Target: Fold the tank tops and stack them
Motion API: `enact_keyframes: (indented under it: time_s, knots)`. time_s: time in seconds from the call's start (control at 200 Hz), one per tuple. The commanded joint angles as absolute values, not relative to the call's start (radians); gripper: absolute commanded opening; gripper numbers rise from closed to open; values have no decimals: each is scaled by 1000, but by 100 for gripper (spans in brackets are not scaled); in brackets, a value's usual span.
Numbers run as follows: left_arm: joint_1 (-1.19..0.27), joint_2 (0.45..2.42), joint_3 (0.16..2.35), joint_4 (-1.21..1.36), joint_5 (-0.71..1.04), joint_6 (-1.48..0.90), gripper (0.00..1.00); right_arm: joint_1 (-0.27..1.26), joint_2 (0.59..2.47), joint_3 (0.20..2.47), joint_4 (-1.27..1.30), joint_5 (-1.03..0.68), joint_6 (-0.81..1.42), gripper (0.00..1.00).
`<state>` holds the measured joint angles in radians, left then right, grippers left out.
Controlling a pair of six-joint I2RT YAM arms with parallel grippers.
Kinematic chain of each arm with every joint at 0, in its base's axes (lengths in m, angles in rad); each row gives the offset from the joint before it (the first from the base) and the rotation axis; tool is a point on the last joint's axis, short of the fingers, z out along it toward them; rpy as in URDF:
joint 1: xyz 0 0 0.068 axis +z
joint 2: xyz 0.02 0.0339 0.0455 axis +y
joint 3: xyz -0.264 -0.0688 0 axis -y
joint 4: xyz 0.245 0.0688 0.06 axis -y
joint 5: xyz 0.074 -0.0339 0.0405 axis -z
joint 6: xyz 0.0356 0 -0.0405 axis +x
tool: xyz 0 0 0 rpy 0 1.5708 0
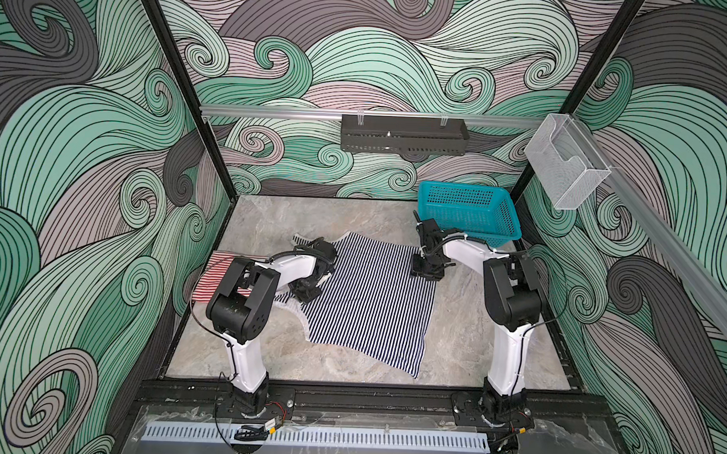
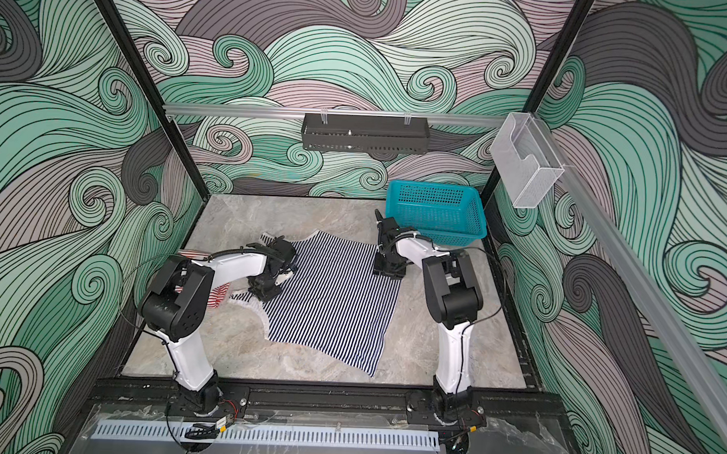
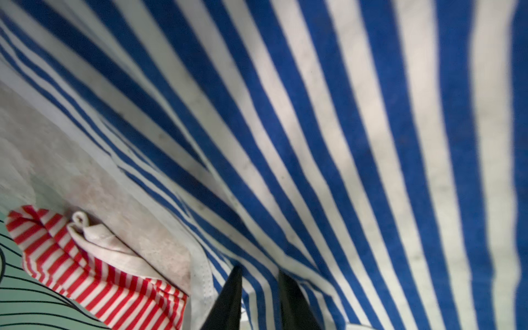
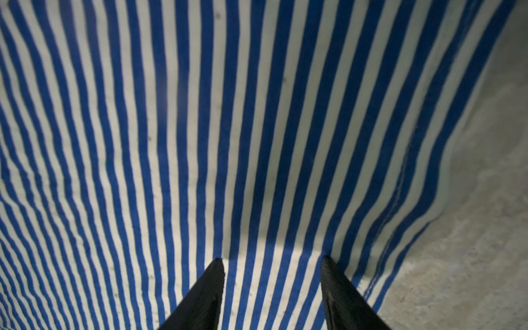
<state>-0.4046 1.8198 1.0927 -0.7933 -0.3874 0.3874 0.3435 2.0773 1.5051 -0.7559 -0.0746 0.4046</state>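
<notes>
Navy tank top spread on counter; left gripper partly open at its trimmed edge, right gripper apart over its corner.

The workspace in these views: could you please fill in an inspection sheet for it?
Surface: marble-look tabletop, mostly uncovered.
Job's things: navy-and-white tank top spread out, unfolded; red-and-white tank top folded beside it, partly behind the left arm.
Clutter: teal basket at back right, nothing seen inside.
Grippers: left pincer narrowly parted at the navy top's white trim, grip unclear; right pincer open near its hem.
Cables: black cable along each arm.
Surroundings: wave-patterned walls, black tray on the rail, clear holder.
</notes>
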Motion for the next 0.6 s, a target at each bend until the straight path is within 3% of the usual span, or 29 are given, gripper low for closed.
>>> enact_keyframes:
  time_s: [0.0, 0.14, 0.23, 0.385, 0.596]
  knots:
    - [-411, 1786, 1056, -867, -330, 353, 28, 344, 2151, 1656, -844, -35, 355, 56]
    - [-413, 1729, 1034, -889, -322, 350, 28, 344, 2232, 1839, -932, -34, 336, 56]
    - [-408, 1688, 1040, -855, -389, 340, 28, 357, 2182, 1847, -934, -31, 336, 56]
    - [-397, 1662, 1115, -815, -451, 333, 29, 413, 2024, 1685, -903, -14, 349, 57]
    - [-395, 1746, 1193, -808, -355, 364, 29, 489, 1845, 1373, -807, -34, 410, 57]
